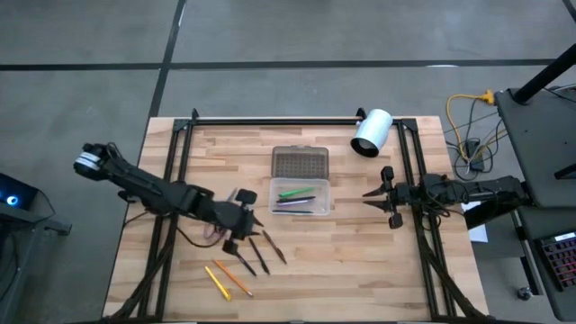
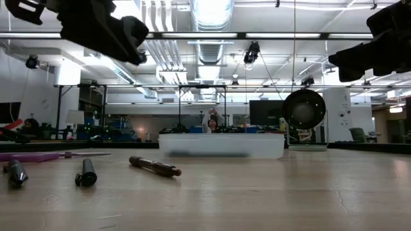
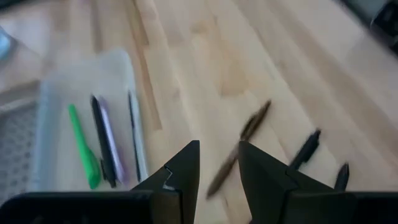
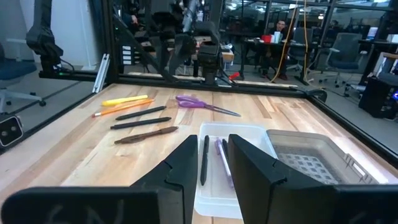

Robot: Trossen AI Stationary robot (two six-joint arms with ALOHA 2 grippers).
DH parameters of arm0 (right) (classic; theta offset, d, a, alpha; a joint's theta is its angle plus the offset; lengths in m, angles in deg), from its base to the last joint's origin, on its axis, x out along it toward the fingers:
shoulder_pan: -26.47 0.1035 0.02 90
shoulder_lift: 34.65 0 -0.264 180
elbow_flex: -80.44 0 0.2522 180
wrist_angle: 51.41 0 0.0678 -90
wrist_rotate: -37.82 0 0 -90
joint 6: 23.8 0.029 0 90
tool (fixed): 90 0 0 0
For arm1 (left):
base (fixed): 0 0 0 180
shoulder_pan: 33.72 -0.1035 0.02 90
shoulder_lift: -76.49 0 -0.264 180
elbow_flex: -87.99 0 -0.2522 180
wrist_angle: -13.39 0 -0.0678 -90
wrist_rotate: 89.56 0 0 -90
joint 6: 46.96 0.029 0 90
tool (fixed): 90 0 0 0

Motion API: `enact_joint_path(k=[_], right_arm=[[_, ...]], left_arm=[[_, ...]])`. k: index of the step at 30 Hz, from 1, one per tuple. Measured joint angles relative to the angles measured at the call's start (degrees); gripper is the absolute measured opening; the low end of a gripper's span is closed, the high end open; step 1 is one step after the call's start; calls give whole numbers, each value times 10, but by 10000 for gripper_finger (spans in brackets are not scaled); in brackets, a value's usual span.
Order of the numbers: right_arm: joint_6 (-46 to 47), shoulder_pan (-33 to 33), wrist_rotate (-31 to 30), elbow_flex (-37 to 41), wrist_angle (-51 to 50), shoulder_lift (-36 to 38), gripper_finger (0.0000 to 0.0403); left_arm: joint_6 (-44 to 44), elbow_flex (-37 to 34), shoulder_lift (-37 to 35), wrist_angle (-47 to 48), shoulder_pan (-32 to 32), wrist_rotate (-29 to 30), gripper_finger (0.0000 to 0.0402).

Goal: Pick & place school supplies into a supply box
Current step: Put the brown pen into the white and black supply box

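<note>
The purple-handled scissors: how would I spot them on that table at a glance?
Start at the clear plastic supply box in the middle of the light wooden table. Look toward the left arm: the small purple-handled scissors lie beside the left gripper, apart from the loose dark pens. They are the only purple, looped thing among straight sticks.

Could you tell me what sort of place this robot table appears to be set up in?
Most likely a robotics lab or open workshop: exposed ceiling ducts overhead, office chairs and a seated person at desks beyond the wooden table, which sits inside a black metal frame.
</note>
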Motion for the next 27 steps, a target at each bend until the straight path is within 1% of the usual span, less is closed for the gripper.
enact_joint_path(k=[5, 9, 16, 27], right_arm=[[0, 0, 0, 0, 0, 0, 83], [0, 0, 0, 0, 0, 0, 75], [0, 0, -1, 0, 0, 0, 69], [0, 0, -1, 0, 0, 0, 84]], left_arm=[[3, 78, 71, 95, 0, 0, 96], [42, 114, 112, 138, 1, 2, 96], [135, 115, 120, 144, 1, 1, 96], [222, 117, 124, 167, -13, 0, 96]])
